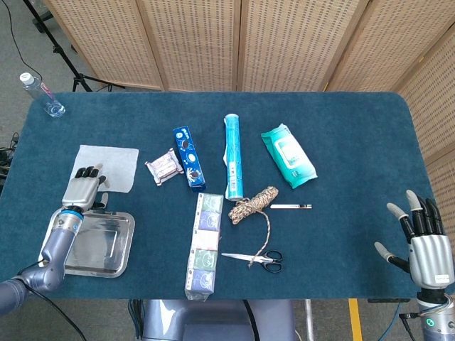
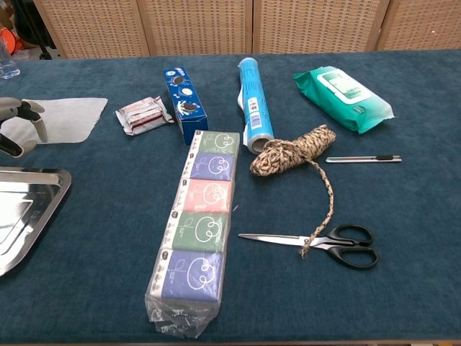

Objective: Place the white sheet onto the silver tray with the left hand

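Snack packet point(image 1: 164, 167) just right of white sheet point(image 1: 114, 164), silver tray point(image 1: 106, 245) below

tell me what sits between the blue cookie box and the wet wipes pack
The light blue tube lies between the cookie box and the wipes pack, lengthwise and touching neither. Both views show it.

A glossy metal silver tray point(image 1: 106, 245) and matt papery white sheet point(image 1: 114, 165) lie on rough blue cloth point(image 1: 341, 142).
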You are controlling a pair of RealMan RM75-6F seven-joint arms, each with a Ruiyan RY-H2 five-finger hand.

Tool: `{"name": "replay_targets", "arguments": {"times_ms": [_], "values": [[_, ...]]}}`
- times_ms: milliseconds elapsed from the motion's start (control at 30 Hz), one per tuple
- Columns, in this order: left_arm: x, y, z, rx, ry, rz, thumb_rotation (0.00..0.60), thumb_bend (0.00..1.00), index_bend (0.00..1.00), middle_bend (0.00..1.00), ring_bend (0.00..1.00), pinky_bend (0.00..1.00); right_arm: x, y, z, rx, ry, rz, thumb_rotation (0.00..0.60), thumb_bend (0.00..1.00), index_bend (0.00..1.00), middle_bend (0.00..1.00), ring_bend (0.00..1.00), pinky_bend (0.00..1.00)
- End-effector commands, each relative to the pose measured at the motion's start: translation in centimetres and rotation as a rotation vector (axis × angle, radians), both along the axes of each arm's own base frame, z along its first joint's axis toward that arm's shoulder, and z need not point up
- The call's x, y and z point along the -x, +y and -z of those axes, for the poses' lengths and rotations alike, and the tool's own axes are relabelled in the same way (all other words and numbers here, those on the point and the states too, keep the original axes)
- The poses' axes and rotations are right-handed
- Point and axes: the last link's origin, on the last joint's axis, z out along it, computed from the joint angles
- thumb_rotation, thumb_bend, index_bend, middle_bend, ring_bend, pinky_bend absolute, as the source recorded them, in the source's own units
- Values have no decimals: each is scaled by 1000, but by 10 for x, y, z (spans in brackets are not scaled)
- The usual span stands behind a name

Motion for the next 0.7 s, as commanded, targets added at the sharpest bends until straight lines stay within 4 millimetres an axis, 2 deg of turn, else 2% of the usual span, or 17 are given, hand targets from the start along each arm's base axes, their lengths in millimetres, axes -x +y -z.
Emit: {"name": "replay_targets", "arguments": {"times_ms": [33, 700], "values": [[-1, 1, 0, -4, 11, 7, 501, 536, 391, 0, 0, 0, 0, 0, 0, 1, -2, -1, 600, 49, 207, 0, 0, 0], [0, 2, 11, -10, 64, 24, 502, 567, 391, 0, 0, 0, -1, 1, -2, 17, -7, -13, 600, 53, 207, 0, 0, 0]]}}
